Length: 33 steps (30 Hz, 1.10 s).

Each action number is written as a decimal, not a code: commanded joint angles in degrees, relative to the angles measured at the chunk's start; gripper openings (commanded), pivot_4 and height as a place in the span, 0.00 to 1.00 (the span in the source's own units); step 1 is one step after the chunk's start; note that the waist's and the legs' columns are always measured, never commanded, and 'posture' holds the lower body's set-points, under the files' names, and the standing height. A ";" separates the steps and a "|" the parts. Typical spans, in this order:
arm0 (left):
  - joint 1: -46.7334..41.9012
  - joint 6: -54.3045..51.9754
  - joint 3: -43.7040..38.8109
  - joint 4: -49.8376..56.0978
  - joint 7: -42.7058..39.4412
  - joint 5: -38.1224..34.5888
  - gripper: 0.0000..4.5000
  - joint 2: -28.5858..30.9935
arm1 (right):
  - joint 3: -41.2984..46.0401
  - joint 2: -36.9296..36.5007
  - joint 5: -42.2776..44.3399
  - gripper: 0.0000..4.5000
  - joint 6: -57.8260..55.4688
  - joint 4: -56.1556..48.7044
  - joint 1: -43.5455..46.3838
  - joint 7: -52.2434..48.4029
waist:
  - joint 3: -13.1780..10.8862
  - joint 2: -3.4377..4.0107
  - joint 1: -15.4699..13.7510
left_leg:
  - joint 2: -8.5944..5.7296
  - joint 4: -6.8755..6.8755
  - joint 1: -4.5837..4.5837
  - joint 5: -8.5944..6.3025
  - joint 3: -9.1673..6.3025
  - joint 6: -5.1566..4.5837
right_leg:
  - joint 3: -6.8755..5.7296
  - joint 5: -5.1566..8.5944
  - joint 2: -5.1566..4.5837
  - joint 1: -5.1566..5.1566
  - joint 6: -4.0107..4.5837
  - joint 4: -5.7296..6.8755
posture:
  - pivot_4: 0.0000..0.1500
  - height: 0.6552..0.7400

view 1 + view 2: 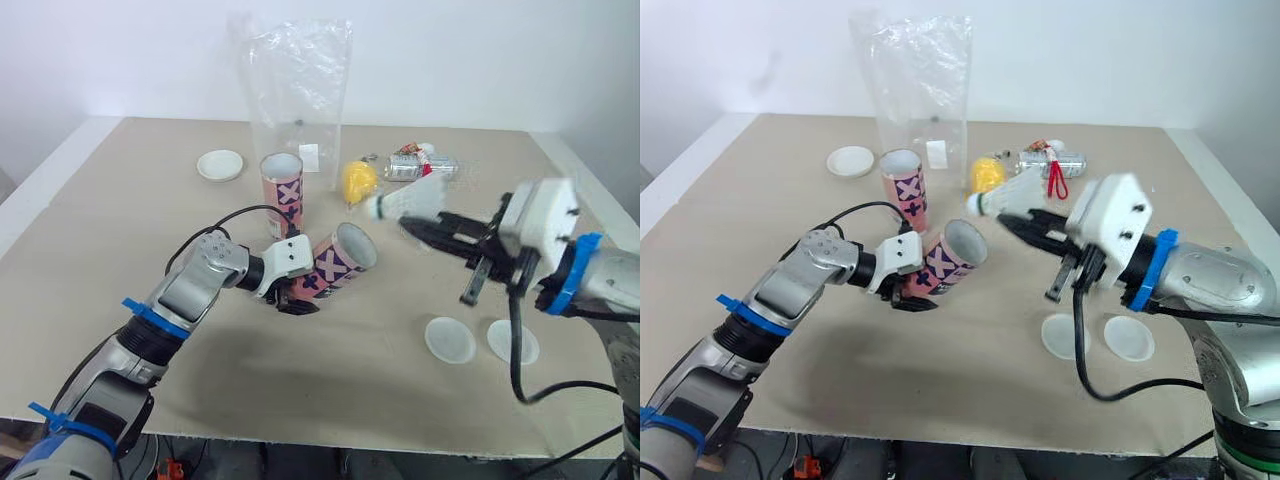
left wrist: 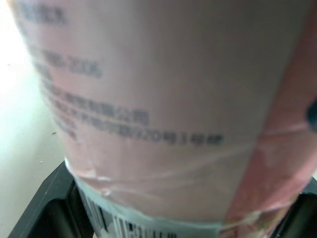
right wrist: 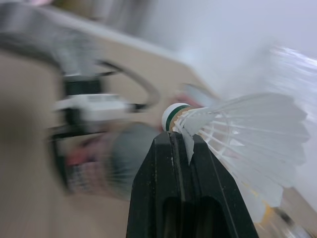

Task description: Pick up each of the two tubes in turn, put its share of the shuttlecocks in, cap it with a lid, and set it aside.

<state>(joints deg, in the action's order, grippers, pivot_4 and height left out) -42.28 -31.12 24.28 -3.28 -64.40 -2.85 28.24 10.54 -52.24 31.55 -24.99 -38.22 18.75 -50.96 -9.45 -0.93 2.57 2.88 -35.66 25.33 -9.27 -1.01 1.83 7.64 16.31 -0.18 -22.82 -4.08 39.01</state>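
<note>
- The left claw (image 1: 298, 292) is clenched around the lower end of a pink tube (image 1: 345, 260) and holds it tilted over the middle of the bench (image 1: 130, 230), with the open mouth raised and turned to the robot's right.
- Whether the tube's base touches the bench cannot be told.
- In the left wrist view the tube's printed label and barcode sit close between the black fingers (image 2: 44, 208).
- The right claw (image 1: 415, 228) is pinched on a white shuttlecock (image 1: 405, 205), gripping it low on the feather skirt.
- The shuttlecock hangs in the air with its cork pointing to the robot's left, just above and to the right of the tube's mouth. It is near the mouth but outside it.
- The right wrist view shows the two fingers pressed together on the feathers, with the green-banded cork sticking out past their tips.
- A second tube (image 1: 282, 190), also pink with cross marks, stands upright and open just behind the held one.
- A clear plastic bag (image 1: 297, 90) stands upright behind the second tube, near the back edge.
- A far lid (image 1: 220, 164) lies flat to the left of the second tube.
- Two more lie flat near the front right, under the right arm: an inner lid (image 1: 449, 339) and an outer lid (image 1: 513, 341), side by side.
- A yellow object (image 1: 359, 181) lies right of the bag, and a packet (image 1: 415, 165) with a red cord lies beyond it.
</note>
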 commanded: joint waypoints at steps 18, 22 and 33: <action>0.42 -1.93 -0.72 3.41 2.12 -0.02 0.83 -0.04 | -9.11 -0.14 -9.66 0.44 15.15 12.96 7.54 -10.87 | -0.09 -0.06 0.01 | -0.06 -0.02 0.04 0.02 -0.04 -0.04 | -0.03 0.00 -0.05 0.00 -0.05 0.01 | 1.00 1.00; 0.63 -1.98 -0.77 3.51 2.19 -0.03 0.83 0.23 | -6.51 -0.28 -5.98 0.74 13.24 13.39 7.83 -12.13 | -0.09 -0.07 0.01 | -0.06 0.00 0.04 0.02 -0.05 -0.04 | -0.05 0.00 -0.04 0.00 -0.05 0.01 | 1.00 1.00; -0.05 0.86 1.79 3.02 1.10 2.14 0.83 1.02 | -3.77 -2.47 6.82 0.85 -8.85 21.26 17.42 -10.20 | -0.11 -0.06 0.06 | -0.05 0.00 0.02 0.03 -0.06 -0.04 | -0.04 -0.03 -0.04 0.00 -0.01 0.02 | 1.00 1.00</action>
<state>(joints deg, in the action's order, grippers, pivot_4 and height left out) -41.90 -31.03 24.93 -1.11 -62.94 -1.56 28.84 7.99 -53.37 38.56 -33.11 -17.70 32.96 -59.66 -9.56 -0.99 2.63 2.84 -35.66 25.35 -9.24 -1.06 1.79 7.60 16.28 -0.22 -22.82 -4.09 39.03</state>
